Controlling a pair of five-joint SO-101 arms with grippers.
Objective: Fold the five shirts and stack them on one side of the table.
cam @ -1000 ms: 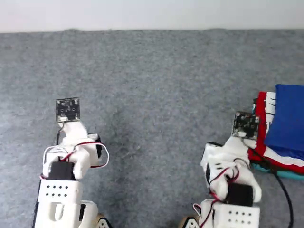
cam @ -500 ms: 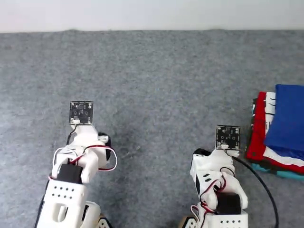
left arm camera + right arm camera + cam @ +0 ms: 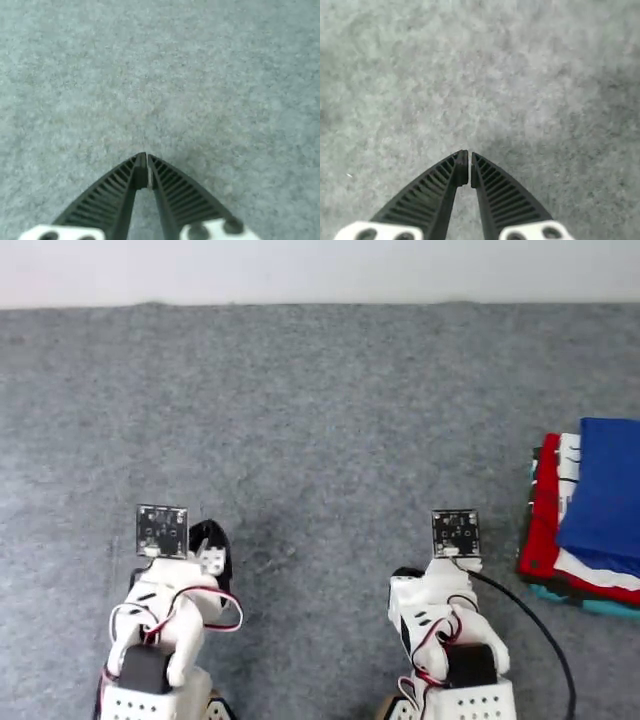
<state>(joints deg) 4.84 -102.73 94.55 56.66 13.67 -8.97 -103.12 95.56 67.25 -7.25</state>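
Stack of folded fabric shirts [image 3: 585, 530] lies at one side of the worktop, both end effectors empty

The stack sits at the right edge of the high view on the grey felt-like worktop [image 3: 330, 410], partly cut off by the frame. A royal-blue folded shirt [image 3: 605, 485] is on top. A white layer [image 3: 590, 568] and a red shirt [image 3: 545, 510] show beneath it, and a teal shirt [image 3: 600, 606] peeks out at the bottom. The edges overlap, so I cannot tell whether all five are in the pile.

The left end effector [image 3: 142, 167] has its jaws pressed together with nothing between them, over bare worktop. The right end effector [image 3: 469, 167] is likewise closed on nothing, with only a hairline gap at the tips. In the high view both arms sit low at the near edge, well apart from each other. The one nearer the stack is beside it, not touching.

The shirts are likely light, soft and limp, so one lifted by a single corner would probably sag and fall open. Cloth on this felt surface probably drags rather than slides, and a push from the side could rumple the lower layers. Nothing here is fragile, so the risk is only disorder. The best hold seems to be a pinch across a folded edge, through all its layers. Better still would be both end effectors at opposite ends of that edge, lifting together. The layers look staggered, so the overhanging edges are best left alone
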